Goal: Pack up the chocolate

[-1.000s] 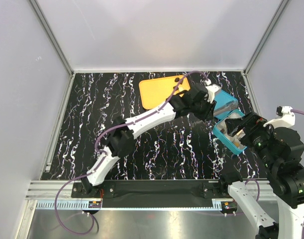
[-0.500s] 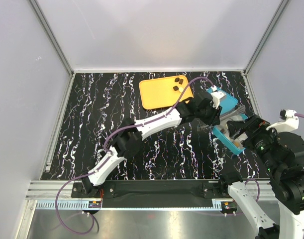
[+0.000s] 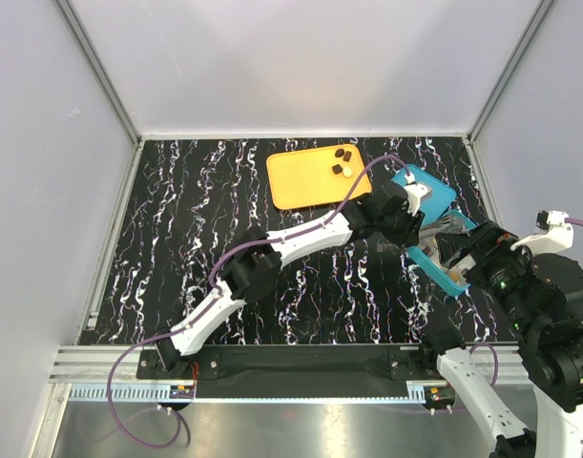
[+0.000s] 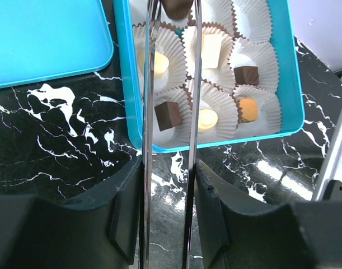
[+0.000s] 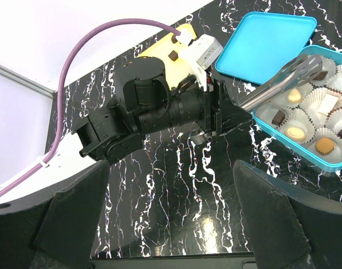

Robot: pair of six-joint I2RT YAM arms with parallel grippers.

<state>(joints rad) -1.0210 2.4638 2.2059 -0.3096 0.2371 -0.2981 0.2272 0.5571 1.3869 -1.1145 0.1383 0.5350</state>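
**Left wrist view: dark piece being held over the box**

A dark chocolate (image 4: 178,7) is being pinched between the tips of metal tongs (image 4: 149,84), whose arms are being squeezed by the left gripper (image 4: 168,168) over the teal box (image 4: 288,67). Six more pieces (image 4: 207,119) are lying in paper cups (image 4: 238,22) there, and four are lying on the orange tray (image 3: 301,181). The right gripper (image 5: 171,179) is being held spread and empty. Each piece is being judged light, smooth and easily marked, and best taken gently across its flat sides.
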